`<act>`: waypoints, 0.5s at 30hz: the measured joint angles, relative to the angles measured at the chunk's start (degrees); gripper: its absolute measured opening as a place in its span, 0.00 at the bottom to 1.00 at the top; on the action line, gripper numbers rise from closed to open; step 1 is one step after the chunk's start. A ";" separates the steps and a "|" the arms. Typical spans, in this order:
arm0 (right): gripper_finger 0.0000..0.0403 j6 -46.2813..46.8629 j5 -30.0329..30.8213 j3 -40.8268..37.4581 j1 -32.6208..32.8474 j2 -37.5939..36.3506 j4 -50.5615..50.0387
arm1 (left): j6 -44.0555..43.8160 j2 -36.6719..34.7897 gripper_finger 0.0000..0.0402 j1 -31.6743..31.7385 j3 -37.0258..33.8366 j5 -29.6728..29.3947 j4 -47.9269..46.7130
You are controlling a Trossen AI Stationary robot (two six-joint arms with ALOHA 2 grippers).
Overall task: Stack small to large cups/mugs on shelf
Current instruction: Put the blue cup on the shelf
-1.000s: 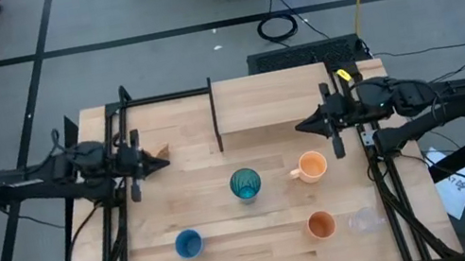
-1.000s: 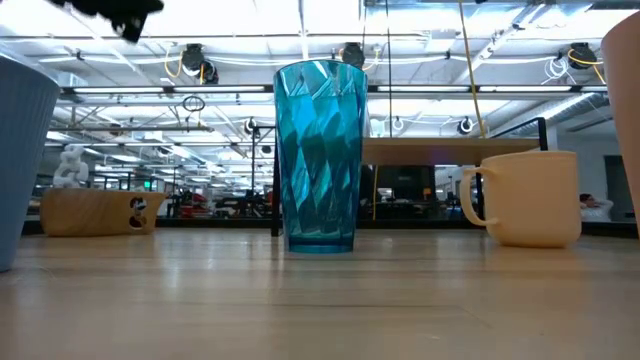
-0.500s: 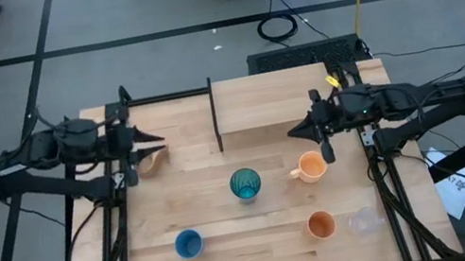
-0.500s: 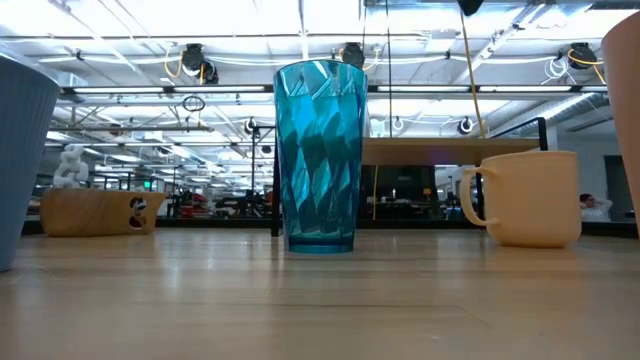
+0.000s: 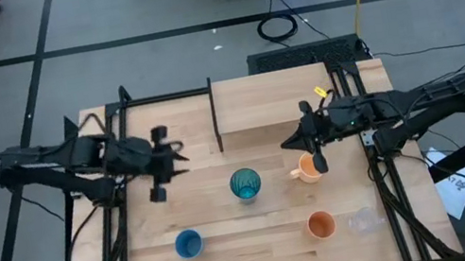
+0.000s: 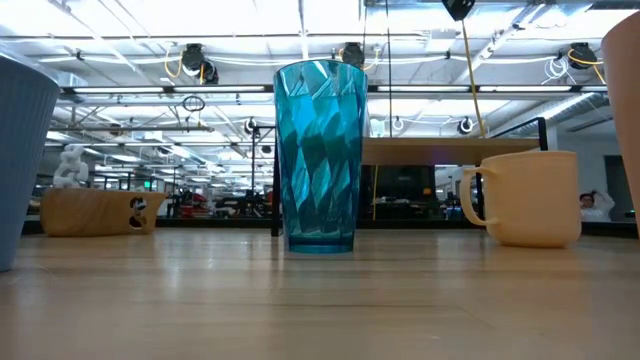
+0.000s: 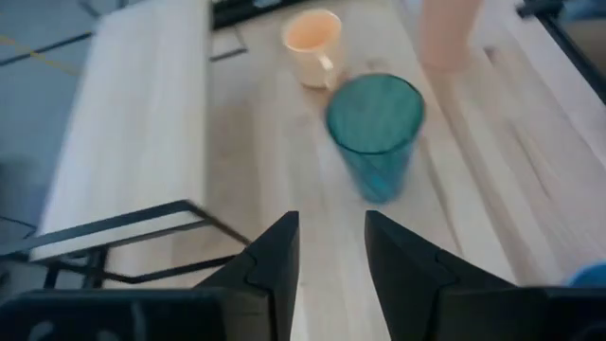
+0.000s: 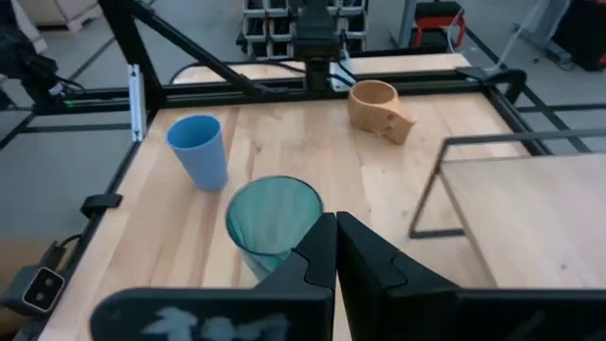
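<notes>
**Both arms over the table, nothing picked up yet**

My left gripper (image 5: 165,164) hangs above bare tabletop between the table's left side and the teal tumbler (image 5: 245,184); its fingers (image 7: 275,260) stand a little apart with nothing between them, which suits a reach toward a cup, not a carry; past those fingers I look along at the tumbler standing upright, so I judge it the likely target of that arm.

My right gripper (image 5: 311,141) sits over the orange handled mug (image 5: 309,169), its fingers (image 8: 317,251) pressed together and empty; they would have to part before they could take a rim or a handle.

The shelf (image 5: 270,99) stands at the far middle of the table with its top bare, so no stacking has begun; the cups lie scattered: the blue cup (image 5: 188,244) near the front left, the orange cup (image 5: 321,224) near the front right with the clear handled cup (image 5: 362,221) just beside it, and the brown wooden handled mug (image 8: 379,109) standing upright at the far left; they are apart enough for each to be reached alone.
</notes>
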 joint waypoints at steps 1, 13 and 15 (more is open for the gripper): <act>0.00 0.00 0.00 -0.63 0.43 0.18 1.18 | 0.02 0.72 0.31 -1.03 0.00 -0.02 0.03; 0.00 0.46 6.38 -6.29 5.83 -0.07 8.71 | 1.44 9.57 0.31 -8.32 6.04 -5.66 0.12; 0.00 0.53 6.40 -6.28 6.43 -0.07 9.04 | 1.97 10.87 0.31 -8.37 6.75 -5.64 0.11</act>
